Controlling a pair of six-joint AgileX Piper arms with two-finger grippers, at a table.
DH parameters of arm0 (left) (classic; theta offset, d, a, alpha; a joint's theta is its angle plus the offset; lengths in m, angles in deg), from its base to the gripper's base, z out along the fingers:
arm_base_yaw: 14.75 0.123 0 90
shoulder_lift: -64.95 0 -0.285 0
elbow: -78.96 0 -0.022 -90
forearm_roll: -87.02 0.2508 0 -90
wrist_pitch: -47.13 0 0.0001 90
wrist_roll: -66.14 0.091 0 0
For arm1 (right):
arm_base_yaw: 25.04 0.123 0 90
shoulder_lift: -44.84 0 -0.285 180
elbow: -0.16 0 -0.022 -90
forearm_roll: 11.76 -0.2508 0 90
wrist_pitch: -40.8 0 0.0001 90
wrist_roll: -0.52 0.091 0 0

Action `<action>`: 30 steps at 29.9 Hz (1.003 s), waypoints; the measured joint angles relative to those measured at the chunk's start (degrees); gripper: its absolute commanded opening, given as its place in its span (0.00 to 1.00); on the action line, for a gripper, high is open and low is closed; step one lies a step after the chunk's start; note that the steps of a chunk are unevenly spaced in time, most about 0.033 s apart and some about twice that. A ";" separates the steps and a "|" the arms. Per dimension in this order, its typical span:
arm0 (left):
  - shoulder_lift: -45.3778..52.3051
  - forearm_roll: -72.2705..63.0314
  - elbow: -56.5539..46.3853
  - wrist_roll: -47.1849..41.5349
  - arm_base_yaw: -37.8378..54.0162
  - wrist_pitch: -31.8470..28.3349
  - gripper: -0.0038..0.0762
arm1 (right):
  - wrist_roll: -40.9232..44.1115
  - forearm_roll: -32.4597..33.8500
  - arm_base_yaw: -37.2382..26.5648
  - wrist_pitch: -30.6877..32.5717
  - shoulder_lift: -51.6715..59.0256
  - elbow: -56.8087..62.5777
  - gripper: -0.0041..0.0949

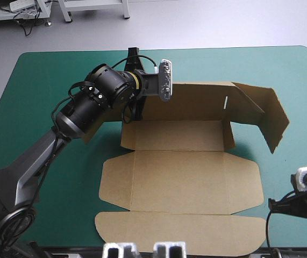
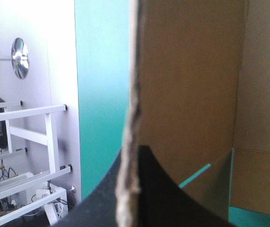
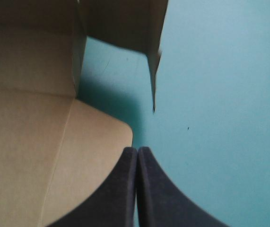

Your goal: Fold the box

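The brown box (image 1: 180, 183) lay mid-table on the teal-green cover (image 1: 40, 91), rear and right walls raised, front flaps flat; left gripper (image 2: 132, 158) pinched a raised wall's edge, right gripper (image 3: 137, 152) closed empty beside the right flap.

One brown box (image 1: 180, 177), apparently; one teal-green cover (image 1: 45, 80); two grippers: left gripper (image 2: 133, 149), right gripper (image 3: 137, 149).

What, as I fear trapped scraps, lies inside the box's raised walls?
Inside the box only its own bare brown floor shows. The left hand, shut on the rear wall, and its arm hide part of the far left corner.
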 measured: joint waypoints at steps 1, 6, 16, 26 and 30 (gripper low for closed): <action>0.00 0.30 -0.40 -1.11 -0.88 -0.24 0.04 | 0.85 0.00 0.00 -0.95 -1.73 -1.62 0.02; 0.00 6.78 -5.65 -7.79 -4.47 -1.62 0.04 | 3.49 0.00 0.00 -3.80 -10.92 -10.01 0.02; 1.16 34.70 -20.45 -34.18 -12.55 -11.65 0.04 | 5.45 -5.75 0.00 -1.56 -33.38 -32.25 0.02; 1.16 57.61 -30.54 -59.30 -14.66 -13.70 0.04 | 5.45 -9.08 0.00 5.89 -57.01 -52.67 0.02; 1.16 59.42 -31.04 -61.84 -14.90 -13.73 0.04 | 5.45 -9.60 0.00 6.62 -65.37 -57.09 0.02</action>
